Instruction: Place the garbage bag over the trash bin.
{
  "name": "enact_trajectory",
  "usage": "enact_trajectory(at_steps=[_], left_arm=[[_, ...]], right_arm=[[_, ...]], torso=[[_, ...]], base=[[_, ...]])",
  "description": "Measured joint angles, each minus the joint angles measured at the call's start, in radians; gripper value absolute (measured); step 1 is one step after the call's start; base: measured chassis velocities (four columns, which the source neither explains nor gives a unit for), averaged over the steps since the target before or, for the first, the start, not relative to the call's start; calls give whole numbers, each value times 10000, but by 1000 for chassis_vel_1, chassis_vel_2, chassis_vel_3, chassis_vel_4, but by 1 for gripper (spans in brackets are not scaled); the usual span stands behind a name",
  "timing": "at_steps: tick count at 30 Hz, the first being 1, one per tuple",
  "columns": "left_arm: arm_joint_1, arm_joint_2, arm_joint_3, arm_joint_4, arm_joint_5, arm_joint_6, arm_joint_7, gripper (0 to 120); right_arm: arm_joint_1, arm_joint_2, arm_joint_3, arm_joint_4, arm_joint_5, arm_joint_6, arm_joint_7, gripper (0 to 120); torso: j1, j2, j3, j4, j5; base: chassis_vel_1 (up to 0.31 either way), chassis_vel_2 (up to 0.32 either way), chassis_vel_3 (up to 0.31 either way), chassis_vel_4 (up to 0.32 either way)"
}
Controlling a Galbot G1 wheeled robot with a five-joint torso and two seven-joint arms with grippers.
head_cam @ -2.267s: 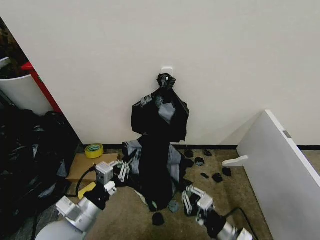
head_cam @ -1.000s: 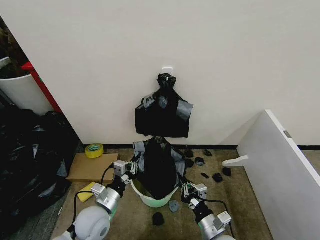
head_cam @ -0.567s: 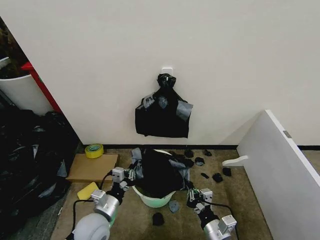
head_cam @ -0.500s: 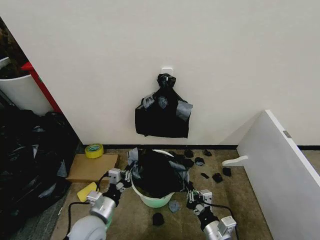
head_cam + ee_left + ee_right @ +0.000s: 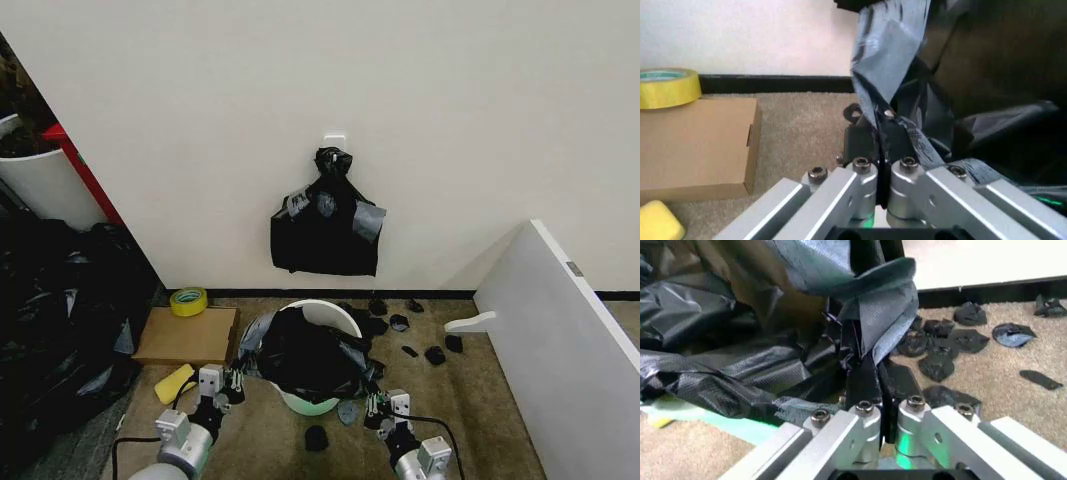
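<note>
The trash bin (image 5: 335, 312), cream-white with a pale green base, stands on the carpet below the wall. The black garbage bag (image 5: 305, 358) lies crumpled over its mouth and front; the back of the rim shows bare. My left gripper (image 5: 226, 383) is low at the bin's left side, shut on the garbage bag's edge (image 5: 890, 60), which runs taut from the left gripper (image 5: 879, 131) in the left wrist view. My right gripper (image 5: 378, 401) is low at the bin's right side. In the right wrist view, the right gripper (image 5: 870, 372) pinches a fold of the garbage bag (image 5: 873, 305).
A knotted bundle of black bags (image 5: 326, 228) hangs on the wall above. Yellow tape (image 5: 188, 300), a cardboard box (image 5: 186, 335) and a yellow sponge (image 5: 174, 383) lie left. Black scraps (image 5: 432, 353) dot the carpet right, beside a leaning white board (image 5: 560, 340). Black bags (image 5: 55, 320) pile far left.
Both grippers have come down and toward me, pulling the bag from hanging tall to lying low over the bin. The bin's back rim now shows.
</note>
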Motion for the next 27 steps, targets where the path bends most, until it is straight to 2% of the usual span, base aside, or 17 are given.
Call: enact_trajectory(at_steps=[15,21,27], left_arm=[[388,682,-110,134,296,125,359,0],[4,710,213,675,703,118,318,0],[-740,480,333,940,603,106,164,0]], right_arm=[[-23,-204,-75,-312,-440,-117,-308,0],[344,-155,-37,-1141,-669,-107,-418,0],[526,14,-12,-1323,-653,25,-292,0]], torso=[[0,0,0,1,3],[0,0,1,2,4],[0,0,2,-2,1]], base=[[0,0,0,0],[0,0,0,0],[0,0,0,0]])
